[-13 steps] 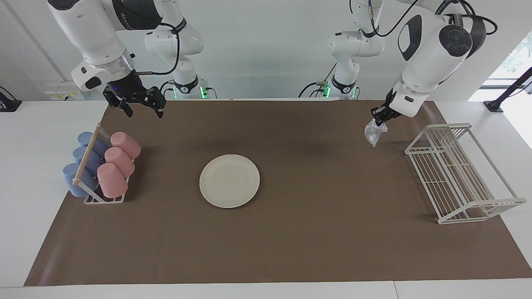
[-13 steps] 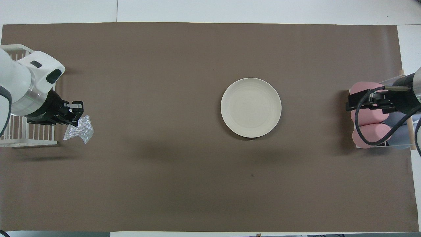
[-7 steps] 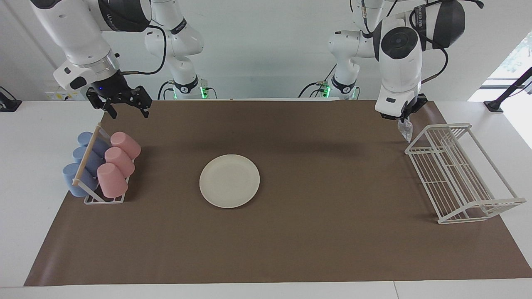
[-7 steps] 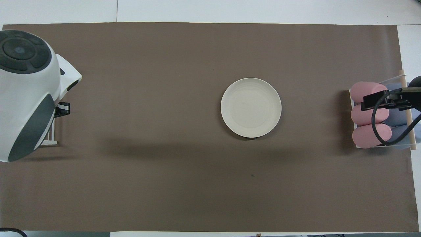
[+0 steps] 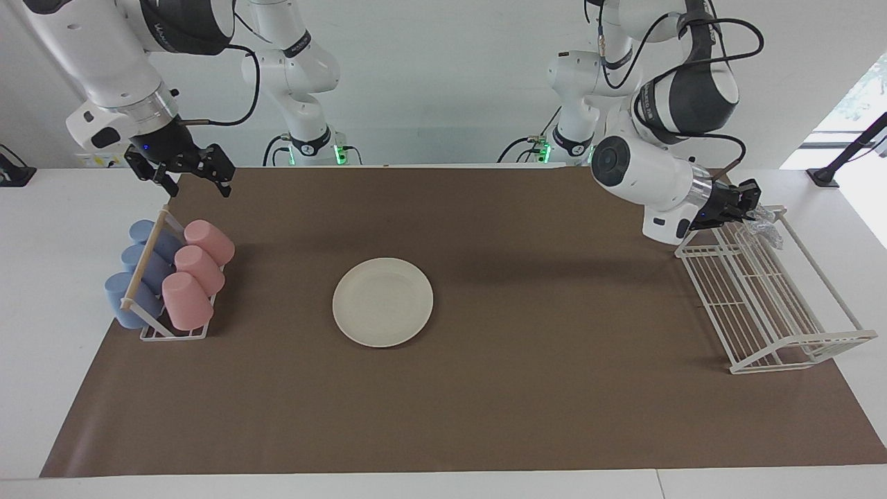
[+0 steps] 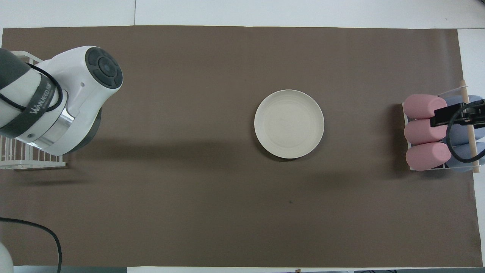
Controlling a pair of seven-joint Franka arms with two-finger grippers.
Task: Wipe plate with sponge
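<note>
Plate [image 5: 382,301] sat mid-mat, bare, well apart from both arms.

Facing view: left gripper [image 5: 750,201] swung away from mat to over wire rack's [image 5: 818,343] robot-side end, fingers pinched on sponge [image 5: 764,225], which hung over rack bars. Second ago sponge dangled over mat beside rack. Reads as carry-off, not approach; sponge nowhere near plate. Right gripper [image 5: 186,168] spread, empty, drifted outward, above cup rack [image 5: 170,331].

Overhead view: plate [image 6: 289,123] unchanged. Left arm's wrist hid gripper and sponge. Right gripper [image 6: 456,115] over cups [image 6: 424,131].
</note>
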